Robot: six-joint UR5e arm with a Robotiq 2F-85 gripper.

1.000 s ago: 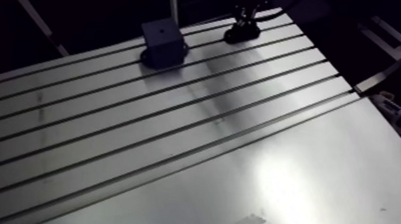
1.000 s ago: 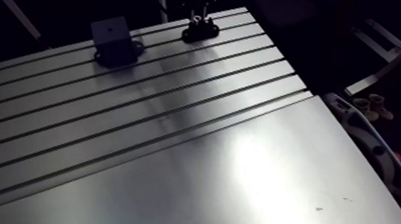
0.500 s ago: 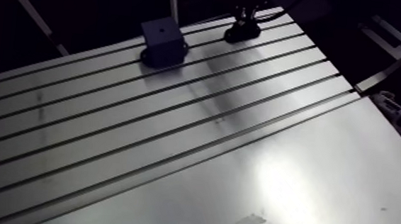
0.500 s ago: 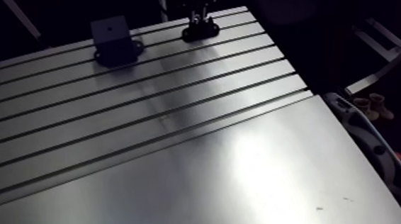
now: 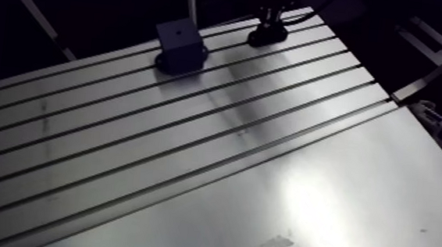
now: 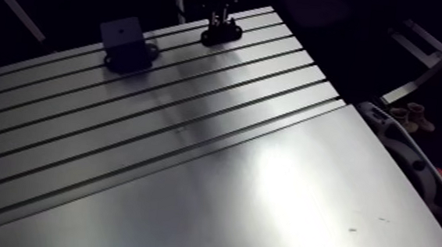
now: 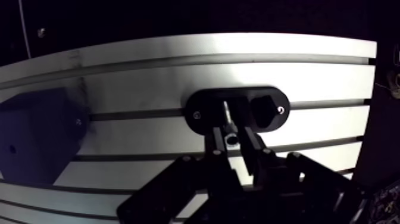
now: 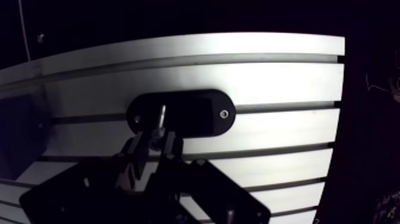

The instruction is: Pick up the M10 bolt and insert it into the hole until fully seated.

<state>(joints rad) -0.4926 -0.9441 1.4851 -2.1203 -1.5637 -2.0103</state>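
**A:** Anything different from a moment ago?

**B:** Scarcely. In the arm view the black two-fingered hand point(image 7: 231, 136) still hangs over the flat black oval plate point(image 5: 267, 34) at the far edge of the slotted aluminium counter point(image 5: 189, 153), just where it was earlier. I'd judge that no lift has begun, so the job is still at the grasping step.

**A:** And the hand itself?

**B:** The wrist view shows it open around the slim silvery M10 bolt point(image 7: 227, 114). The fingers stand apart on either side near its head, and the shank points down at the middle of the plate.

**A:** Is the bolt free of the plate?

**B:** I can't tell, because its tip is lost against the black. The dark square block point(image 5: 177, 43) stands beside the plate, apart from it, and the small hole point(image 5: 179, 29) in its top is not yet filled. In the wrist view the block is shadowed and partly cut off.
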